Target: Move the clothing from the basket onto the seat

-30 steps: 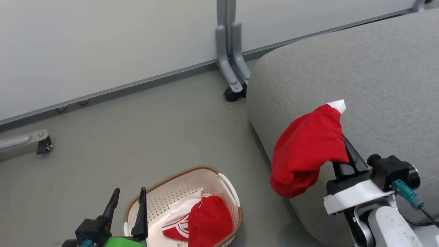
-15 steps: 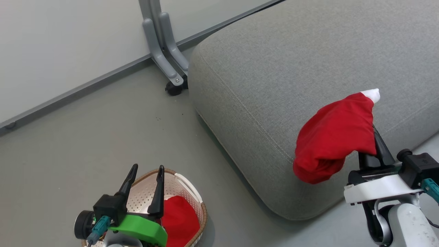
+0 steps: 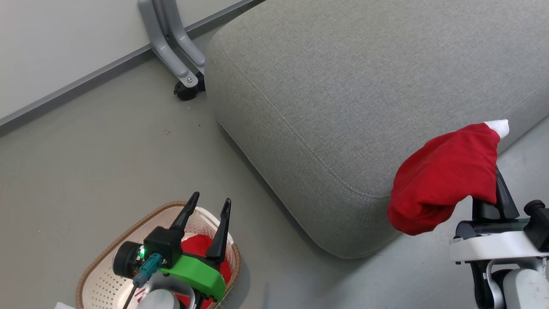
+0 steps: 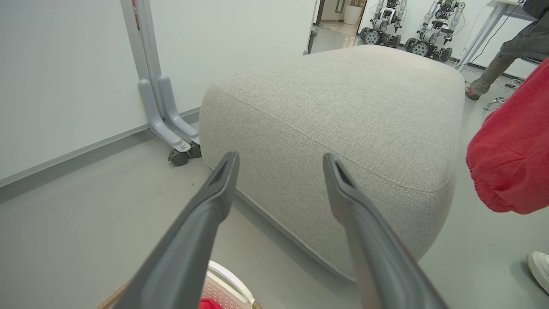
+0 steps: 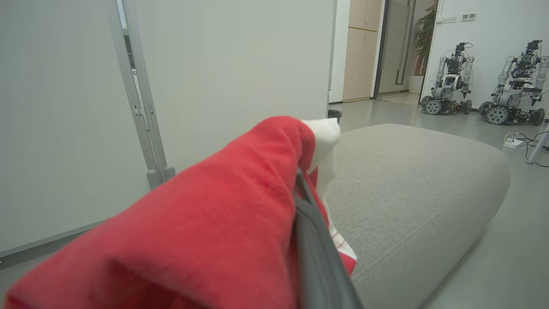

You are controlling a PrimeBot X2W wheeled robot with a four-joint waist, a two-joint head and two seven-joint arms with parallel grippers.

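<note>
My right gripper (image 3: 497, 137) is shut on a red garment with white trim (image 3: 446, 176), which drapes over its fingers and hides their tips. The bundle hangs by the near edge of the grey seat (image 3: 343, 86), partly over the floor. In the right wrist view the garment (image 5: 193, 214) covers my fingers (image 5: 313, 249), with the seat (image 5: 407, 180) beyond. My left gripper (image 3: 212, 198) stands open and empty above the cream basket (image 3: 107, 240), which holds another red garment (image 3: 199, 246). The left wrist view looks between the open fingers (image 4: 281, 159) at the seat (image 4: 343, 94).
A grey partition foot on a castor (image 3: 184, 86) stands on the floor by the seat's far corner, against the wall panel. A person's shoe (image 4: 538, 266) and leg (image 4: 493, 73) show past the seat. Parked robots (image 5: 450, 81) stand far off.
The head view has swung toward the seat, so the basket now sits at the lower left. My right gripper still holds the red garment, and the left stays open.
</note>
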